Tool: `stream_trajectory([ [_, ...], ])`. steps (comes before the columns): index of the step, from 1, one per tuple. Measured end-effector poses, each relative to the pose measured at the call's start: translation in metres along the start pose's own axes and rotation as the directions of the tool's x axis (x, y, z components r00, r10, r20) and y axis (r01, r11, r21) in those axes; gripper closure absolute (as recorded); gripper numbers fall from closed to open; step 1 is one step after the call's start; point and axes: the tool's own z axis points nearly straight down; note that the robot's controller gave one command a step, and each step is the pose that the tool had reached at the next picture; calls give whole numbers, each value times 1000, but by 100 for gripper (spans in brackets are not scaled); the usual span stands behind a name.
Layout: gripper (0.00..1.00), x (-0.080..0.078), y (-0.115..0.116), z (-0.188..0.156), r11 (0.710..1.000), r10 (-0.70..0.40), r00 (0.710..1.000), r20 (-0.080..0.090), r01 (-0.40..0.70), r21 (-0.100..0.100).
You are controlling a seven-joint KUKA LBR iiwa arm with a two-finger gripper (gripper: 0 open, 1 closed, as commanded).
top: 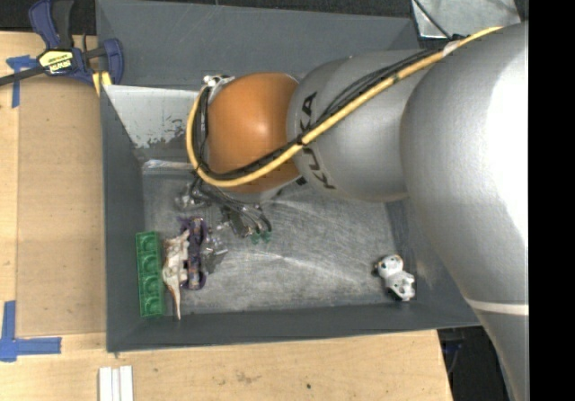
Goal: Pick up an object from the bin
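1 ridged green block [150, 273] flanks a tangled purple clump [190, 257].

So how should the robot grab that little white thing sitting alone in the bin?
Probably from straight above, pinching the white thing across its narrow middle. It lies alone on the bin floor, stretched slantwise, with bare floor along both long sides. The bin wall sits close by, so a sideways approach looks cramped.
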Motion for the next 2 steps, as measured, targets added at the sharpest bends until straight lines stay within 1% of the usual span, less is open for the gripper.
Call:
stream_trajectory([
  [1,100,3,13,-4,989,-150,989,5,150,1],
  [2,100,3,13,-4,989,-150,989,5,150,1],
])
